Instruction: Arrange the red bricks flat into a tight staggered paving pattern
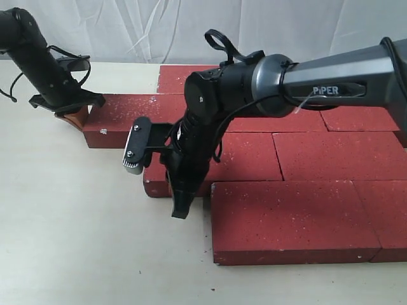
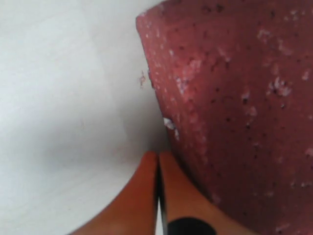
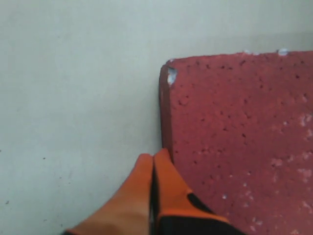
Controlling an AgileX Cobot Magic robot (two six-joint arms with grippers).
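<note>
Several dark-red bricks (image 1: 292,219) lie flat in staggered rows on the pale table (image 1: 76,229). My left gripper (image 1: 75,117) is shut and empty at the left end of the second-row brick (image 1: 127,114). The left wrist view shows its orange fingertips (image 2: 157,157) pressed together against that brick's side (image 2: 234,98). My right gripper (image 1: 180,208) reaches across the middle and points down by the left ends of the third-row brick (image 1: 248,155) and the front brick. Shut and empty, the right gripper (image 3: 153,159) touches a brick's side (image 3: 234,137) near a chipped corner.
A white curtain (image 1: 191,25) hangs behind the table. Bare tabletop lies to the left and along the front edge. The right arm's body (image 1: 331,79) spans the back rows and hides part of them.
</note>
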